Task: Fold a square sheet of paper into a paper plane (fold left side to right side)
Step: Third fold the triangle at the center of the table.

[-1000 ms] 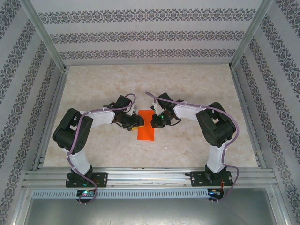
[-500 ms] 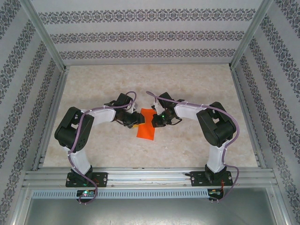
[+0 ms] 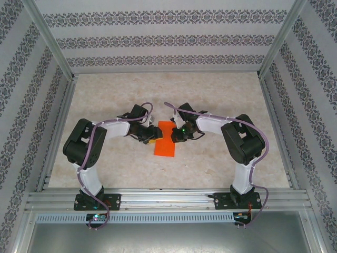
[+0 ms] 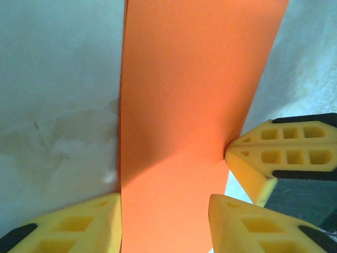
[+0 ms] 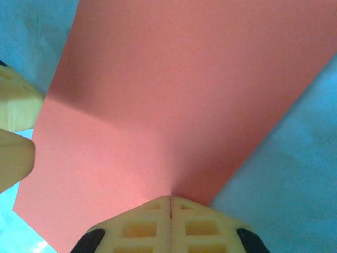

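While the orange paper [image 3: 164,143] lies flat near the middle of the table [image 3: 105,95], my right gripper [image 5: 169,203], just right of that middle, is closed tight at the sheet's edge; whether it nips the sheet I cannot tell. My left gripper [image 4: 166,211], just left of that middle, stands with jaws apart astride the paper. If it drags, the thin sheet could slide or buckle, skewing the crease. No brand or writing is readable.

No text, label, brand, number or sign can be read anywhere in these views.
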